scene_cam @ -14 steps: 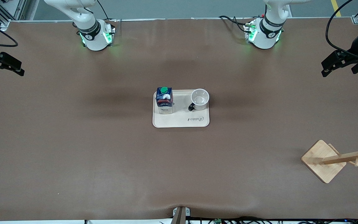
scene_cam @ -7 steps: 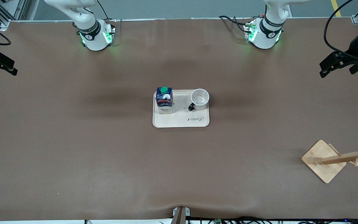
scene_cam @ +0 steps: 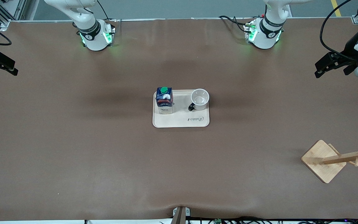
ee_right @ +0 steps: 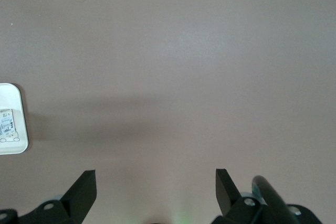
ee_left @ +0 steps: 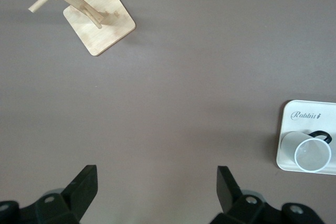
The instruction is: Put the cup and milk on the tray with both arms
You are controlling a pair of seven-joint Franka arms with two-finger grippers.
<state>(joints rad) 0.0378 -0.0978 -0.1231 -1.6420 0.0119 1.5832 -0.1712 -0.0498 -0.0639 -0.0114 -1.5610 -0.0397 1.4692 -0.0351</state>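
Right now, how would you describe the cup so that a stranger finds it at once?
Find the cream tray in the middle of the brown table. Two things stand on it: the cup is at the end toward the left arm. Unlike the dark blue milk carton beside it, it is white, open-topped, with a black handle.

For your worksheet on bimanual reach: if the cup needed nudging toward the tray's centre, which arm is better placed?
Left, probably. The cup stands on the tray at its left-arm end, beside the milk. Both the left gripper and right gripper hang open over the table's ends.
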